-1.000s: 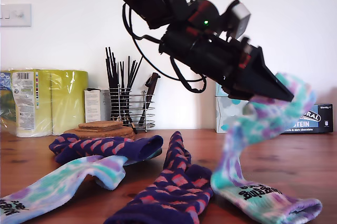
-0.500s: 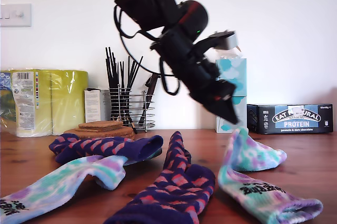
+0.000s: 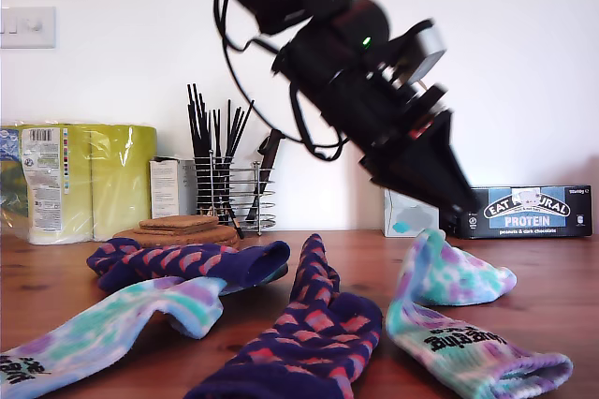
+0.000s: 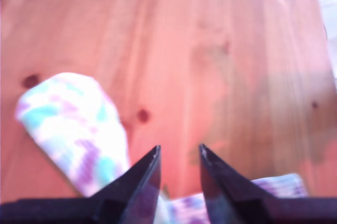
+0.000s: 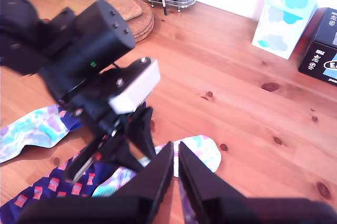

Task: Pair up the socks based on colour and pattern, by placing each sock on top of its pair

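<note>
Pine tabletop [image 3: 547,277], knotty and smooth, shows open wood toward the exterior view's right edge. My first gripper [image 3: 459,207], black and tapered, hangs just above a soft, folded tie-dye sock [image 3: 449,324], its jaws slightly parted and empty. The twin tie-dye sock [image 3: 103,329] lies at that view's left, with one dark patterned sock [image 3: 309,324] and another dark sock [image 3: 187,263] between them. My second gripper [image 5: 175,148] hovers with its jaws nearly together, holding nothing. A tissue box [image 3: 407,216] stands behind.

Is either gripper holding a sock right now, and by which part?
Neither. My first gripper hangs open and empty above the pastel sock; my second gripper holds nothing.
</note>
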You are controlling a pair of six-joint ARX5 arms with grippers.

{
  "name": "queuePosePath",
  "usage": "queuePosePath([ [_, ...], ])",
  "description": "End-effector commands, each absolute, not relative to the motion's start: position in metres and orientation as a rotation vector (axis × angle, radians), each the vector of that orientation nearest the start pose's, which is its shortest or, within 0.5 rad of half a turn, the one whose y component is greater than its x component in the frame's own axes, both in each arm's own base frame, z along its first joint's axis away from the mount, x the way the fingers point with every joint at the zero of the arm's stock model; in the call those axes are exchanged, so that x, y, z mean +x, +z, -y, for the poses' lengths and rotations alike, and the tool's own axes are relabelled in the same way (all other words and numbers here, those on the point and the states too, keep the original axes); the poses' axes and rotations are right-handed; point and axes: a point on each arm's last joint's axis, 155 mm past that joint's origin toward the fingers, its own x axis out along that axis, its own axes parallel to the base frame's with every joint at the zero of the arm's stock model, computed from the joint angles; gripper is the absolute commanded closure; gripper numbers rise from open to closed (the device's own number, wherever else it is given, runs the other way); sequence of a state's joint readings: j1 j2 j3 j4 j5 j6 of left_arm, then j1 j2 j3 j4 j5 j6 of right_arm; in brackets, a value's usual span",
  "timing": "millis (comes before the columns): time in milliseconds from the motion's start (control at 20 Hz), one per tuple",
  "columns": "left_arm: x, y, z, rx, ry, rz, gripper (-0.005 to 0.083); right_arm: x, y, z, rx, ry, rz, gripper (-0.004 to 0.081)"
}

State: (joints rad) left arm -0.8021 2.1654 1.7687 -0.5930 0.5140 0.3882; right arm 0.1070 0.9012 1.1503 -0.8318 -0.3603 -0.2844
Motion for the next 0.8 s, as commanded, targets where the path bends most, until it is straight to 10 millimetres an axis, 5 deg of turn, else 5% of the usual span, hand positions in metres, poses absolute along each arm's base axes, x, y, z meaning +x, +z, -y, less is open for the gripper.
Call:
queuePosePath([
  [0,0.316,0.076,0.439,0.500,-1.278,-0.881,0.0310,0.270,0.292,-0.097,-0.187,0.543,-0.526,0.0783],
  [50,0.318,0.071,0.436,0.513,-1.198,-0.912,0.0241,0.270,0.292,-0.097,-0.187,0.543,-0.525,0.0783],
  [200,0.340,0.065,0.426,0.592,-0.957,-0.898,0.0238,0.270,0.292,-0.097,-0.187,0.544,-0.524,0.0783],
  [500,0.333,0.039,0.444,0.597,-0.934,-0.901,0.0238,0.269,0.292,-0.098,-0.189,0.549,-0.524,0.0783],
  [750,0.352,0.005,0.432,0.644,-0.845,-0.918,0.0247,0.269,0.292,-0.098,-0.188,0.549,-0.526,0.0783],
])
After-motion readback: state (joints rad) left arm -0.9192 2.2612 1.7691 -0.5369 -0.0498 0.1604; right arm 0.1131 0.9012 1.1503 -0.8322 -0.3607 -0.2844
